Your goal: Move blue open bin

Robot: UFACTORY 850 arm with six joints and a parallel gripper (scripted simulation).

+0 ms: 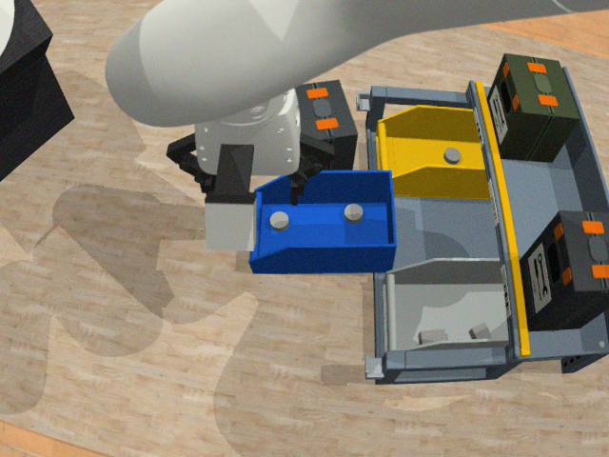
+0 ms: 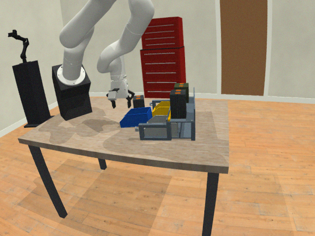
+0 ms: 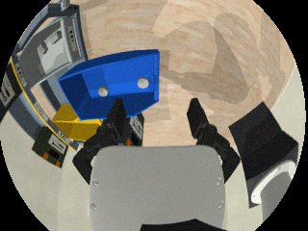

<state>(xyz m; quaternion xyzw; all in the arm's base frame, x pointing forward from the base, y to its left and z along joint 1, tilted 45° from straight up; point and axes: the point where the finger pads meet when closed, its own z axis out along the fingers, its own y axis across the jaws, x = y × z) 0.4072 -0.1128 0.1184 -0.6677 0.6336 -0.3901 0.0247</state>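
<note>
The blue bin point(image 1: 322, 258) point(image 2: 136, 119) point(image 3: 125, 63) is out in front of the shelf point(image 1: 442, 360) point(image 2: 155, 125), open front away from it. Its rear end overlaps the shelf's front rail; its front end is low over the table point(image 1: 295, 368) point(image 2: 122, 143). It looks slightly tilted, rear higher; its underside contact is hidden. Two round grey parts point(image 1: 279, 220) point(image 1: 353, 213) lie in it. The yellow bin point(image 1: 432, 182) point(image 2: 161, 111) point(image 3: 77, 130) and grey bin point(image 1: 457, 270) point(image 2: 159, 119) point(image 3: 35, 63) stand on the shelf, fronts out. My gripper point(image 1: 249, 195) point(image 2: 121, 106) point(image 3: 156, 105) is open, above the blue bin's front end, holding nothing.
A dark case point(image 1: 326, 110) point(image 2: 138, 101) stands on the table behind the blue bin, left of the shelf. A green case point(image 1: 540, 118) point(image 2: 184, 88) and another dark case point(image 1: 565, 275) point(image 2: 177, 106) stand on the shelf's upper level. The black robot pedestal point(image 2: 73, 96) is at the far left.
</note>
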